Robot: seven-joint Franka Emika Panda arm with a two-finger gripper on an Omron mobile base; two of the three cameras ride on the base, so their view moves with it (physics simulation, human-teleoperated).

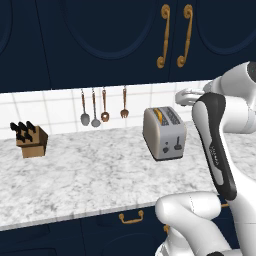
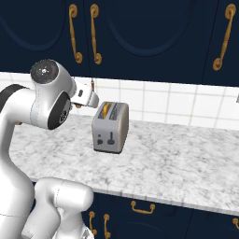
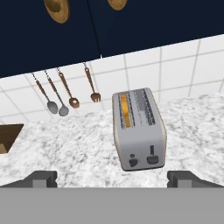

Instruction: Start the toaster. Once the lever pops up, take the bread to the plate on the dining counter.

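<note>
Jaws spread wide, nothing between them; gripper [image 3: 112, 177] hangs above the marbled worktop [image 3: 78, 144], pointed at the toaster [image 3: 139, 131], not touching it. Two dark fingertips [image 3: 41, 177] sit at the bottom of the hand view, far apart, toaster framed between and beyond them.

Toaster stands upright on the worktop, silver-grey, two slots on top. Bread [image 3: 125, 110] sits down in the left slot as the hand view shows it, just an orange-tan strip visible; other slot looks dark. End panel faces the hand, with the lever [image 3: 152, 156] low in its slot and a round knob [image 3: 133, 161] beside it.

Bare worktop around the toaster on all sides, nothing between hand and end panel.

Behind it, on the white tiled backsplash [image 1: 60, 107], four hanging utensils [image 1: 102, 107] with wooden handles: two spoons, a small ladle, a fork. They hang left of the toaster, well apart from it. Knife block [image 1: 32, 140] stands far left on the worktop, well apart. Navy upper cabinets [image 1: 100, 40] with brass handles overhang the wall; navy drawers with a brass pull [image 1: 131, 216] below the worktop edge
</note>
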